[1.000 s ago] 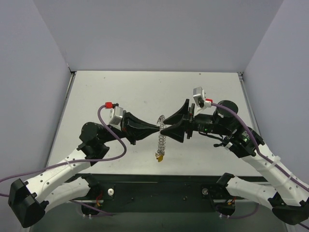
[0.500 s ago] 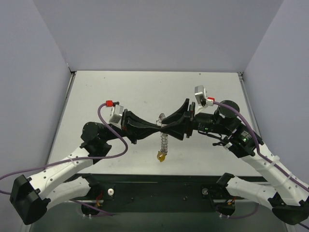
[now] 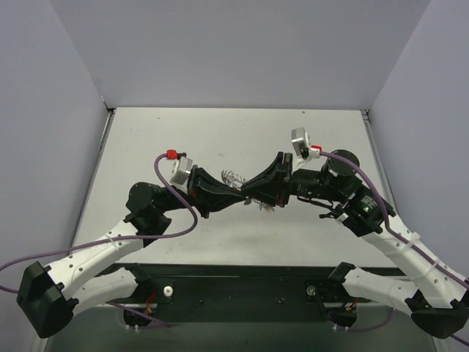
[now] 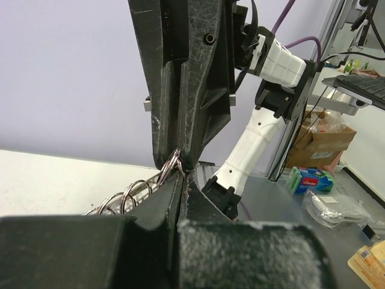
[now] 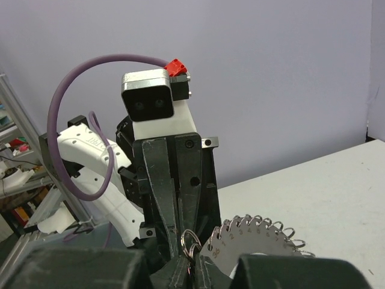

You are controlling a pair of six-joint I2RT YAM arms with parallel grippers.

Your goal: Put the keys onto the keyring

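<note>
Since threading likely needs the wire steadied from both sides, the left end effector (image 4: 181,180) and right end effector (image 5: 190,262) each pinch the keyring (image 4: 135,192), tips meeting. It hangs above the middle of the desk (image 3: 168,139).

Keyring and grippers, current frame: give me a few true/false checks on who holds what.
1. The keyring lies flat on the table, untouched. False: it is held up in the air between the two grippers' tips.
2. The left gripper and the right gripper meet tip to tip. True.
3. The right gripper's jaws stand wide open. False: they are closed to a pinch on the ring wire.
4. A silvery numbered plate edged with small wire loops shows in the right wrist view. True.
5. The cable at the left wrist camera is green. False: it is purple.
</note>
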